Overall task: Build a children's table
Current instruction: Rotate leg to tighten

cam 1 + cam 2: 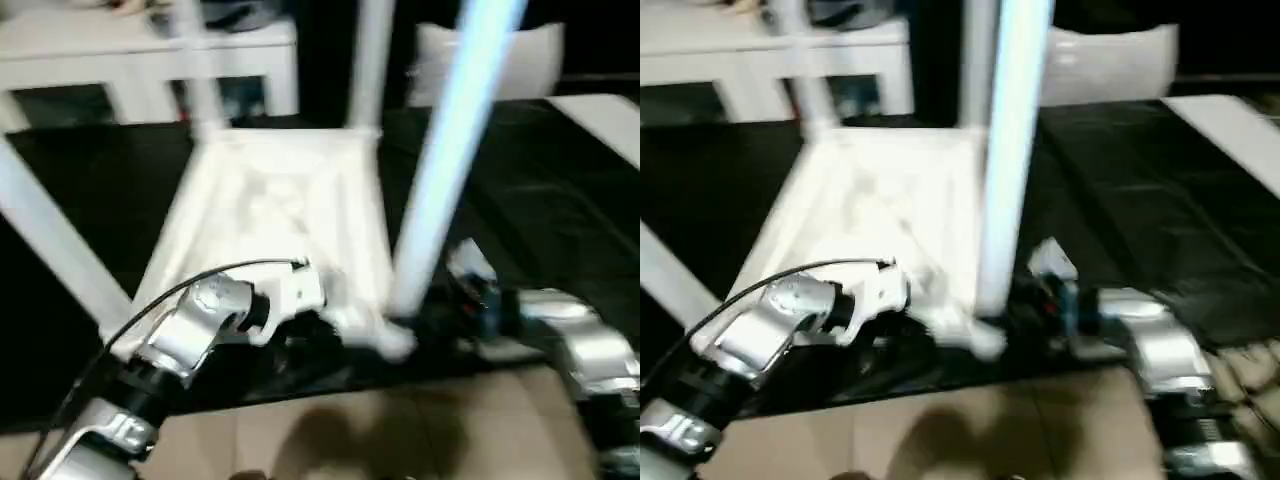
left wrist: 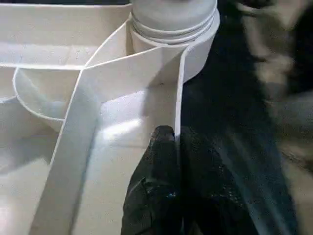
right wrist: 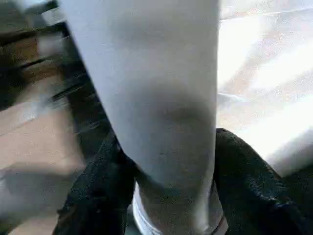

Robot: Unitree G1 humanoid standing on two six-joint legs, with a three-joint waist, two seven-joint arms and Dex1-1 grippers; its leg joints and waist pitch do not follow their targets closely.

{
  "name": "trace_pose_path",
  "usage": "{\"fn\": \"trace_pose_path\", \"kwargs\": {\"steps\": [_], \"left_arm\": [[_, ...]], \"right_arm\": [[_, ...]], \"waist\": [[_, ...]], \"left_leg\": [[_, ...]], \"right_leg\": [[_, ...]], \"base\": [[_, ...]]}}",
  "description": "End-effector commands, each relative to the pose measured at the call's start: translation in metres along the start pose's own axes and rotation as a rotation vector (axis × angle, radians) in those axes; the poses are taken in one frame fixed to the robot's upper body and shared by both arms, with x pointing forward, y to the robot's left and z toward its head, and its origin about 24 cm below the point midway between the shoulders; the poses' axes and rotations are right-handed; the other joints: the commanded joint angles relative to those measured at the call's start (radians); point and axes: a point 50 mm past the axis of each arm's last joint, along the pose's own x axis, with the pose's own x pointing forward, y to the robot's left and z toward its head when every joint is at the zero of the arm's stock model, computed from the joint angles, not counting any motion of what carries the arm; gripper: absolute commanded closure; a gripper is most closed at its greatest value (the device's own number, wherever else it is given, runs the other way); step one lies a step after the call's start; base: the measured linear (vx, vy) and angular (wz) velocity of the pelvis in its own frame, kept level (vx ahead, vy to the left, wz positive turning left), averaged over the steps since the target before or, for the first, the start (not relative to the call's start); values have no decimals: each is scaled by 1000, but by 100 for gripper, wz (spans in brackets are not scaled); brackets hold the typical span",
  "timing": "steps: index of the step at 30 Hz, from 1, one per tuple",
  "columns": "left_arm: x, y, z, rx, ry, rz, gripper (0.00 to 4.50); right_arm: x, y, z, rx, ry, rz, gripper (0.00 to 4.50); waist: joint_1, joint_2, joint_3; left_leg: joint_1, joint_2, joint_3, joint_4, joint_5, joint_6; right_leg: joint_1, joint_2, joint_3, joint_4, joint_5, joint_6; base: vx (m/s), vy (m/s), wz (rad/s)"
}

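The children's table (image 1: 280,220) lies upside down on a black mat, its ribbed underside facing up. Three legs stand in its corner sockets: two at the back (image 1: 370,60) and one slanting at the left (image 1: 50,240). A fourth leg (image 1: 450,150) rises from the near right corner socket (image 2: 171,24). My left gripper (image 2: 177,142) is shut, pinching the tabletop's thin rim wall just beside that socket. At the base of this leg my right gripper (image 3: 171,161) has a black finger (image 3: 98,186) pressed against each side.
The black mat (image 1: 540,220) covers the floor around the table, with bare tiled floor (image 1: 400,430) in front. A long white cabinet (image 1: 100,50) stands at the back left, a white cushion (image 1: 490,60) at the back right, and a white board (image 1: 610,120) at the right edge.
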Motion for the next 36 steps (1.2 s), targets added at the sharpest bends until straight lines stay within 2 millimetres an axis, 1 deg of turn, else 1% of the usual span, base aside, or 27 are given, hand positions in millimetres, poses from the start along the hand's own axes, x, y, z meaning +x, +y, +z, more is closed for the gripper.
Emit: {"fn": "trace_pose_path", "kwargs": {"steps": [1,2,3,4,5,6,7,8,9,10,11,12,13,14,15,16,17,20,23,25,26,28,30,31,33,35,36], "left_arm": [[25,-4,28,-27,-86,50,450],[30,-3,31,-52,-87,81,450],[36,1,37,-87,-92,151,450],[38,2,38,-95,-93,171,450],[39,4,40,-107,-95,202,450],[43,9,45,-136,-114,272,450],[45,11,48,-154,-125,309,450],[46,13,50,-162,-133,330,450],[47,13,51,-163,-136,336,450],[47,13,52,-159,-136,339,450],[47,13,53,-155,-133,344,450],[47,12,52,-140,-121,343,450],[46,12,50,-126,-103,347,450],[46,13,49,-123,-99,347,450],[45,13,48,-111,-95,342,450],[43,14,45,-97,-87,341,450],[43,14,44,-95,-86,341,450],[38,16,40,-74,-79,335,450],[27,17,28,-5,-52,289,450],[23,17,24,25,-40,259,450],[19,17,20,42,-24,233,450],[16,17,17,55,-15,216,450],[12,17,13,67,-5,186,450],[7,14,10,100,-1,124,450],[3,12,7,135,-3,68,450],[-2,7,5,198,-7,-26,450],[-4,6,4,209,-2,-55,450]], "right_arm": [[32,7,-14,103,60,-127,247],[38,8,-14,129,59,-180,248],[46,9,-14,153,56,-238,249],[48,9,-14,154,55,-258,249],[51,9,-14,157,53,-288,249],[58,7,-13,193,35,-371,250],[61,5,-13,223,24,-422,250],[64,3,-11,219,6,-475,250],[66,2,-10,215,-14,-500,250],[68,3,-9,238,-44,-497,250],[71,5,-7,247,-61,-484,197],[73,8,-6,250,-77,-462,183],[74,11,-5,256,-88,-445,183],[74,11,-5,262,-91,-441,177],[72,11,-5,257,-95,-436,177],[69,10,-4,250,-108,-425,146],[68,10,-4,248,-111,-421,138],[60,6,-2,230,-130,-409,118],[34,-7,-1,157,-136,-366,89],[25,-12,1,115,-131,-357,83],[17,-13,4,91,-129,-312,59],[11,-14,6,59,-123,-286,46],[4,-16,9,3,-110,-259,46],[-4,-13,11,-52,-83,-155,46],[-10,-9,10,-92,-48,-60,46],[-17,-5,9,-139,-9,55,46],[-18,-4,9,-150,-2,85,46]], "waist": [[-19,-8,-38],[-47,1,-32],[-56,22,-29],[-46,43,-31],[-31,36,-27],[-46,-23,-27],[-34,-32,-28],[-34,-32,-30],[-33,-26,-41],[-34,-18,-39],[-36,0,-54],[-41,-5,-50],[-37,8,-54],[-38,5,-51],[-38,2,-47],[-40,3,-44],[-41,5,-47],[-39,3,-47],[-27,-2,-50],[-25,-2,-52],[-20,0,-54],[-14,-1,-60],[-4,0,-70],[-2,-1,-73],[2,-5,-78],[13,-4,-77],[16,-3,-75]], "left_leg": [[-4,10,-14,-66,-378,7],[-4,21,-24,-68,-452,10],[9,40,-35,-82,-546,14],[-58,119,-76,-168,-742,8],[-20,111,-57,-199,-831,7],[34,18,-44,-98,-689,-18],[47,-27,-15,-42,-525,-22],[55,-44,-10,27,-327,1],[-9,-27,-24,-21,-253,9],[-34,-11,-35,-43,-272,6],[-26,5,-45,-57,-295,1],[-33,7,-45,-65,-293,5],[-27,17,-43,-74,-266,12],[-36,18,-39,-80,-245,26],[-31,20,-34,-85,-295,29],[-29,19,-32,-86,-330,25],[-26,18,-33,-85,-363,21],[-25,18,-29,-85,-362,30],[-25,21,-22,-83,-302,52],[-32,22,-20,-81,-259,64],[-30,25,-18,-80,-232,66],[-33,28,-16,-74,-164,76],[-36,29,-14,-63,-75,101],[-37,29,-14,-61,-50,111],[-38,28,-11,-49,26,170],[-40,31,-7,-46,20,203],[-39,33,-6,-47,15,206]], "right_leg": [[48,-48,-10,-134,-751,49],[57,-38,-48,-160,-743,76],[66,-33,-72,-155,-710,75],[144,-40,-3,68,-408,-3],[87,-25,46,86,-192,-31],[41,-62,61,-50,-587,-18],[9,-75,43,-108,-834,15],[-6,-112,27,-153,-1047,58],[59,-102,9,-122,-946,76],[70,-92,1,-112,-879,78],[71,-83,1,-104,-717,47],[69,-76,5,-99,-646,25],[69,-71,13,-88,-511,-37],[72,-66,19,-78,-441,-73],[66,-62,22,-77,-466,-86],[62,-60,22,-80,-497,-84],[63,-63,25,-82,-516,-80],[60,-66,30,-83,-502,-83],[60,-67,37,-78,-446,-101],[65,-67,38,-72,-421,-115],[63,-68,39,-70,-395,-125],[65,-66,42,-57,-306,-152],[70,-66,43,-36,-180,-192],[69,-65,42,-31,-141,-204],[64,-59,41,-14,-7,-245],[65,-62,40,-12,-15,-253],[62,-61,40,-14,-32,-253]], "base": [[-53,30,-17],[0,0,0],[-70,26,-15],[-70,26,-15],[-52,-5,-1],[0,0,0],[0,0,0],[-11,-31,-24],[34,6,-32],[34,6,-32],[59,29,-13],[0,0,0],[0,0,0],[0,0,0],[0,0,0],[0,0,0],[0,0,0],[0,0,0],[0,0,0],[0,0,0],[0,0,0],[0,0,0],[0,0,0],[0,0,0],[28,10,-1],[0,0,0],[0,0,0]]}}
